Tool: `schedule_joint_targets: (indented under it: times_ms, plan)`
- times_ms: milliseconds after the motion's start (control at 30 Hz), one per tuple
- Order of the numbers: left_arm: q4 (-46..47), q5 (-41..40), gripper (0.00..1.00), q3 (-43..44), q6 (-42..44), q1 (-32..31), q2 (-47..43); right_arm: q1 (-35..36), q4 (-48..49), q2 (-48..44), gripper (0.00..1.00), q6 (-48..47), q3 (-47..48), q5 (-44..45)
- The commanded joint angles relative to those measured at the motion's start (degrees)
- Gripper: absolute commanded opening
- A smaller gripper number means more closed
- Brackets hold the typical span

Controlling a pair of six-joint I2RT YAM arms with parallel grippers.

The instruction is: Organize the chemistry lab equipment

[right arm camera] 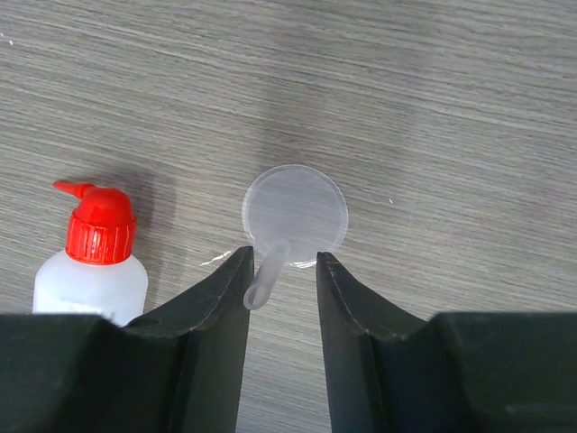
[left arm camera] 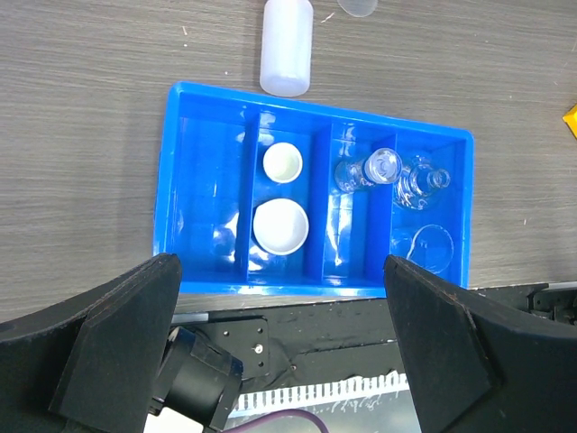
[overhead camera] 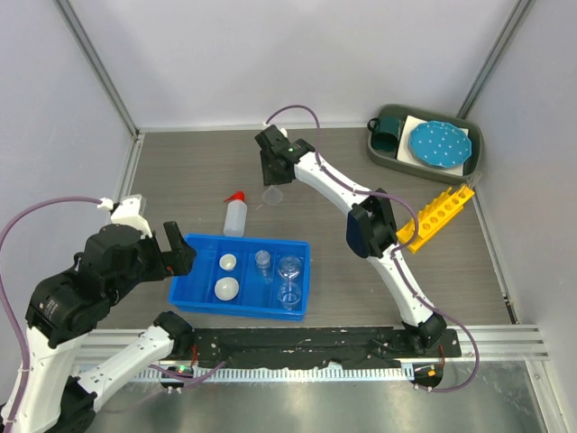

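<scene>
While the funnel (right arm camera: 296, 215) is resting on the table (overhead camera: 180, 162) a little beyond the far edge of the blue tray (overhead camera: 194, 302), the right end effector (right arm camera: 283, 255) is hanging over it with its fingers apart. The thin stem is sitting in the gap between them, and whether either finger is touching it cannot be told. The white squeeze bottle (overhead camera: 234, 216) with its red nozzle is lying just beyond that same far edge, nearer the tray's left half. Inside the tray, two white round dishes (left arm camera: 280, 225) are sitting in one compartment, and the clear glassware (left arm camera: 419, 180) is occupying the compartments to their right. Hovering above the tray's near left part, the left end effector (left arm camera: 279, 271) is holding its fingers wide apart, gripping nothing. Well to the right of the tray, the yellow tube rack (overhead camera: 439, 215) is lying on the table.
</scene>
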Motion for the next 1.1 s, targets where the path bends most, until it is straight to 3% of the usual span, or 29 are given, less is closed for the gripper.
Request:
schedule_joint_targets:
  times_ms: [0,233,500,767,1067]
  plan:
    - [-3.9,-1.1,1.0,1.7,1.3,0.2,0.9,-0.4,1.9,0.0,0.38,0.2,3.3,0.7]
    - [-4.5,-1.4,1.0,2.4,1.4,0.2,1.5,-0.5,2.3,0.8,0.27,0.0,4.1,0.9]
    - [-4.6,-1.3,1.0,2.6,1.3,0.2,1.6,-0.6,1.6,0.9,0.01,0.2,4.1,1.4]
    - [-4.9,-1.0,1.0,2.8,1.1,0.2,1.4,-0.4,1.9,-5.7,0.01,-1.2,-0.9,5.5]
    - [-4.7,-0.3,1.0,0.3,-0.5,0.2,-0.1,5.9,3.8,-22.6,0.01,-6.5,-13.5,13.7]
